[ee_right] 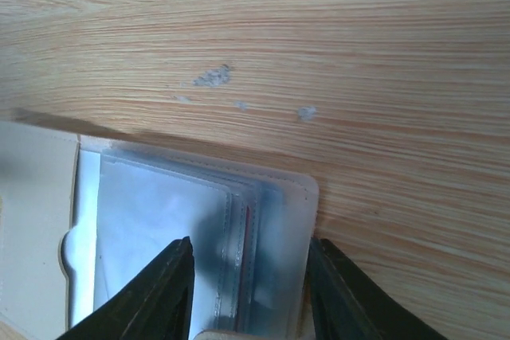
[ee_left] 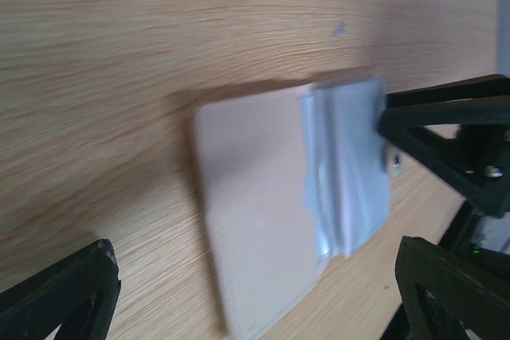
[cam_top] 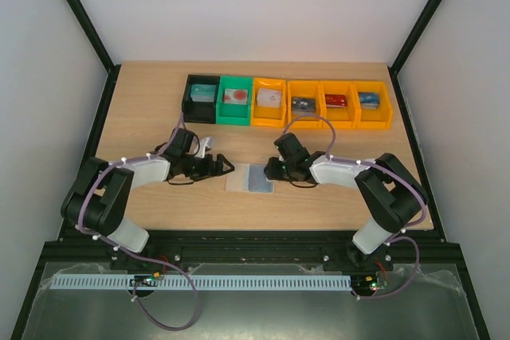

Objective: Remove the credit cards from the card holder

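The card holder (cam_top: 251,178) lies open and flat on the table between my two grippers. In the left wrist view its white flap (ee_left: 251,220) and pale blue-grey sleeves (ee_left: 351,173) fill the middle. My left gripper (ee_left: 255,264) hangs open just left of it, fingers wide apart, holding nothing. My right gripper (ee_right: 249,243) straddles the holder's right-hand strip, half closed: one finger rests over the sleeves (ee_right: 159,220), the other sits against the holder's outer edge. A thin red card edge (ee_right: 247,248) shows inside the sleeves. Several credit cards lie in the bins at the back.
A row of bins stands along the far edge: black (cam_top: 201,99), green (cam_top: 234,101), then several orange ones (cam_top: 339,103), each with a card inside. The right gripper's black fingers (ee_left: 446,129) show at the right of the left wrist view, touching the holder.
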`<state>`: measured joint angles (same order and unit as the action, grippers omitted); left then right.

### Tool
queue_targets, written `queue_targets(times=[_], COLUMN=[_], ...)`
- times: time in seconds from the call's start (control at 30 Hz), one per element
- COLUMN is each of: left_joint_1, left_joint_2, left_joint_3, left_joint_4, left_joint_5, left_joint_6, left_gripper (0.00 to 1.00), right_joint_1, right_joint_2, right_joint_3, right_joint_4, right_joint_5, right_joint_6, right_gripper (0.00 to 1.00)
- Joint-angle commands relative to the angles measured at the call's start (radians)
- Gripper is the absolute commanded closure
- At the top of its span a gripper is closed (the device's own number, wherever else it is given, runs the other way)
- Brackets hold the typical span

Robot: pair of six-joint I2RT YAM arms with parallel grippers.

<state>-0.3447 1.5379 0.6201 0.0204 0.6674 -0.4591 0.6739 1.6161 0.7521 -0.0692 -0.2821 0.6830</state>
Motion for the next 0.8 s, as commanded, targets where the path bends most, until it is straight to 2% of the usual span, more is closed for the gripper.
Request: queue_targets(times=[0.0,0.27,0.43,0.5,0.53,0.57,0.6,0.63,0.7,0.77], left_joint_1=[-0.042,-0.062,-0.113,-0.143,-0.154,-0.159,-0.161,-0.160,-0.160,-0.156], left_joint_2=[0.059,0.088,0.109,0.123,0.129,0.135,0.139,0.138,0.125,0.105], left_joint_3=[-0.024,-0.002,0.028,0.045,0.053,0.060,0.066,0.074,0.084,0.104], left_joint_4=[0.126,0.126,0.145,0.148,0.146,0.140,0.132,0.124,0.092,0.050], left_joint_5=[0.087,0.110,0.163,0.182,0.185,0.184,0.183,0.184,0.175,0.143], left_joint_6=[-0.114,-0.127,-0.133,-0.133,-0.129,-0.125,-0.119,-0.109,-0.077,-0.016], left_gripper=[0.04,0.04,0.13,0.20,0.26,0.37,0.52,0.71,0.95,0.98], right_joint_1=[0.017,0.033,0.053,0.058,0.060,0.060,0.061,0.061,0.058,0.051], right_joint_2=[0.052,0.072,0.073,0.064,0.059,0.054,0.046,0.038,0.011,-0.030], right_joint_3=[0.009,0.029,0.044,0.045,0.045,0.044,0.042,0.039,0.029,0.020], right_joint_4=[0.010,0.077,0.113,0.116,0.116,0.115,0.112,0.110,0.115,0.115], right_joint_5=[-0.034,-0.137,-0.186,-0.192,-0.192,-0.192,-0.190,-0.190,-0.191,-0.188], right_joint_6=[-0.004,-0.011,-0.003,-0.003,-0.001,-0.002,-0.005,-0.011,-0.020,-0.037], right_gripper=[0.62,0.71,0.75,0.75,0.75,0.75,0.75,0.75,0.75,0.73])
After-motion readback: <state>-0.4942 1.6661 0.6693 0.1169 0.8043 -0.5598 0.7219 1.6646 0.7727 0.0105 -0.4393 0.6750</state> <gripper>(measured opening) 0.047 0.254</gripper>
